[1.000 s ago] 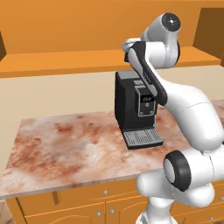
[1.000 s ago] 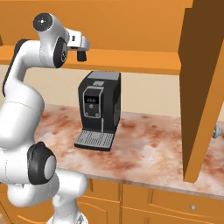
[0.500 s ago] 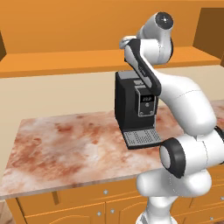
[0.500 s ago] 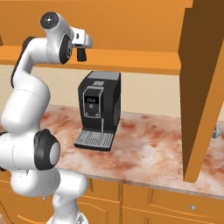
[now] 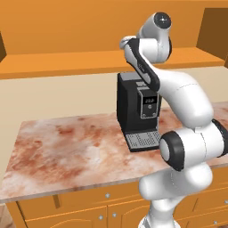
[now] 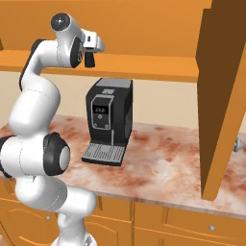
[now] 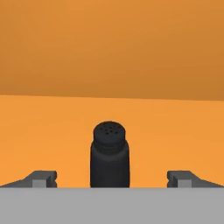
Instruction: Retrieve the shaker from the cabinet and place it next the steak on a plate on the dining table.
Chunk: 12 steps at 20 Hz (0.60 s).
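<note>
Our hand point(image 7: 111, 178) is spread wide, its fingertips point(image 7: 41, 178) standing well apart on either side of the shaker point(image 7: 110, 155) without touching it. We see the shaker upright on the orange shelf of the cabinet point(image 7: 109, 52), between the tips. From the right base view, our hand point(image 6: 91, 52) is raised to shelf height in front of the cabinet point(image 6: 144, 29). Below, a black coffee machine point(image 6: 109, 120) stands on the reddish marbled surface point(image 6: 163, 163) against a beige wall, with orange drawers point(image 5: 89, 207) underneath.
</note>
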Motion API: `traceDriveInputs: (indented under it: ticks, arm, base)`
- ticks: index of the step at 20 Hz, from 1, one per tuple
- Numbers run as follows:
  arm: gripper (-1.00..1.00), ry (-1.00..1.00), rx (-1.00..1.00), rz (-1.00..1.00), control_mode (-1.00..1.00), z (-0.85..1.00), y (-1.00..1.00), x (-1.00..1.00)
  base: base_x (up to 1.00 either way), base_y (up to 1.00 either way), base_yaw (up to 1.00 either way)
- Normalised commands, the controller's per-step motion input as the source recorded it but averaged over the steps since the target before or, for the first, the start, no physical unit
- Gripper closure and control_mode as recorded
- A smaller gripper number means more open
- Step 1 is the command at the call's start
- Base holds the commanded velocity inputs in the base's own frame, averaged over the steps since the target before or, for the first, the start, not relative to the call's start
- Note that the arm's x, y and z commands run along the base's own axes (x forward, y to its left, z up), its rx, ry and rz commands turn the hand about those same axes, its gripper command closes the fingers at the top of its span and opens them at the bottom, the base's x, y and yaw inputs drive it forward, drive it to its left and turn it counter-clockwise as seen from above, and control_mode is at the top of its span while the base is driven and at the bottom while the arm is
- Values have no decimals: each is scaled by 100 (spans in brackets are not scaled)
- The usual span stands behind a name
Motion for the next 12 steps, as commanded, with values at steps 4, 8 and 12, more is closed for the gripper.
traceDriveInputs:
  ticks: [4, 8, 12]
  arm:
    - [-100, 2, -1, 0, -100, -12, 0, 21]
    - [-100, 2, -1, 0, -100, -7, 0, 25]
    - [-100, 1, 0, 0, -100, -1, 0, 30]
  base:
    - [0, 0, 0]
    - [0, 0, 0]
    - [0, 0, 0]
